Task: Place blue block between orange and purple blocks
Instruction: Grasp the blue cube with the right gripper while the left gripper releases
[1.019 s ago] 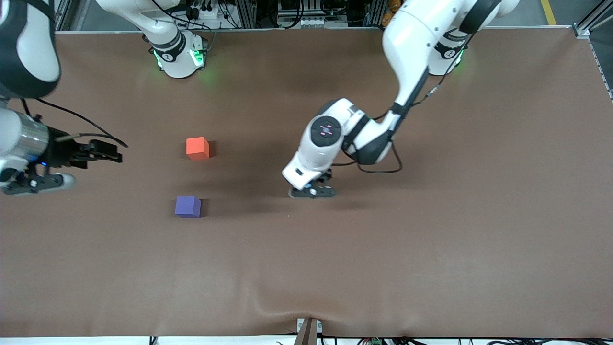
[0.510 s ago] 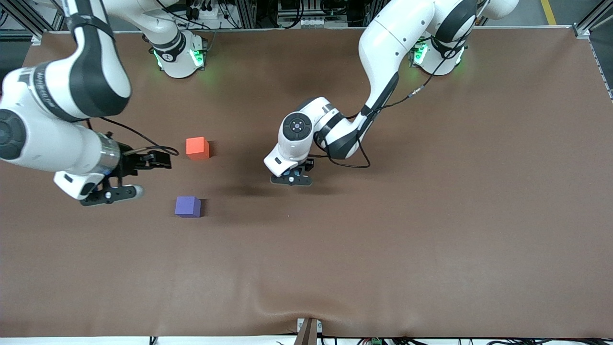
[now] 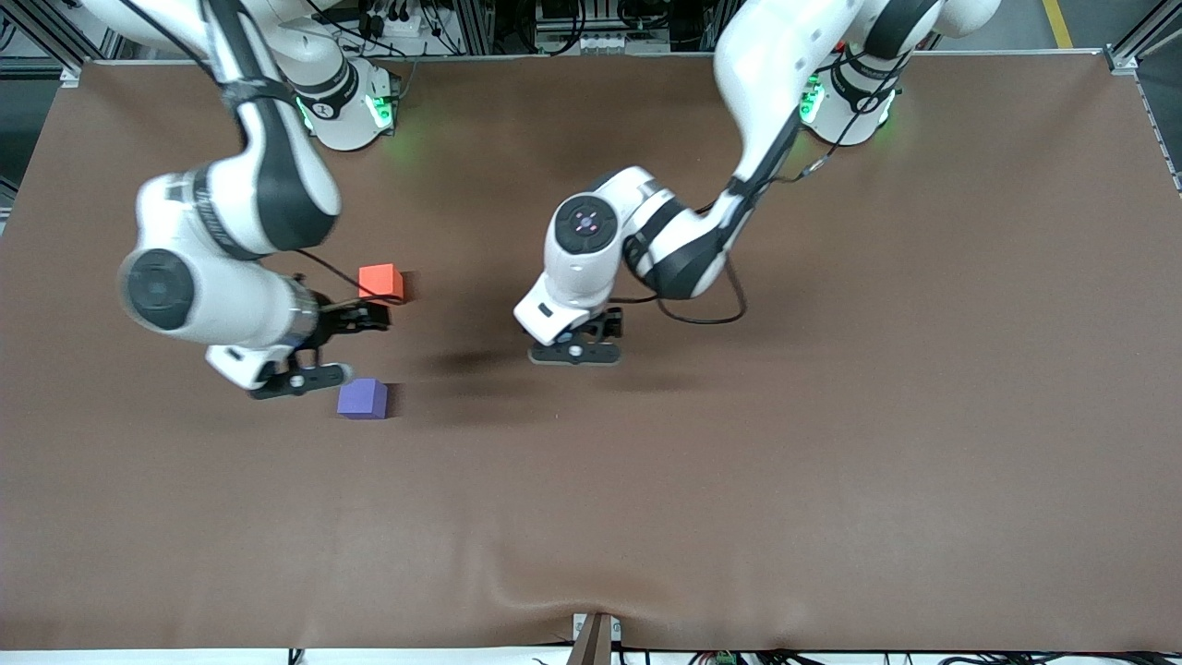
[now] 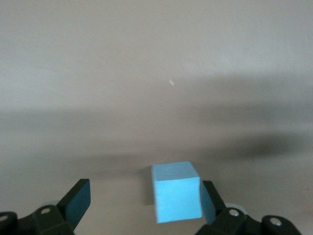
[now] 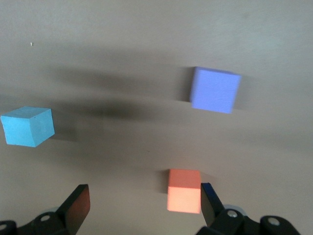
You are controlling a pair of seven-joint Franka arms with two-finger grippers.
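Note:
The blue block [image 4: 176, 192] is a light sky-blue cube on the table well below my left gripper's [image 4: 144, 201] open fingers. In the front view the left gripper [image 3: 582, 342] hangs well above mid-table and hides the block. The block also shows in the right wrist view [image 5: 28, 126]. The orange block [image 3: 380, 283] lies farther from the front camera than the purple block [image 3: 362, 398]. My right gripper [image 3: 323, 349] is open and empty, above the table beside the gap between them. In the right wrist view the orange block [image 5: 184, 197] lies by one finger of the right gripper [image 5: 144, 205], the purple block [image 5: 215, 90] farther off.
The brown table cover [image 3: 831, 416] is bare toward the left arm's end and along the front. The two arm bases [image 3: 346, 102] stand along the edge farthest from the front camera. A small bracket [image 3: 596, 637] sticks up at the front edge.
My right arm has swung in from the right arm's end of the table to beside the orange and purple blocks. My left hand has shifted a little over mid-table.

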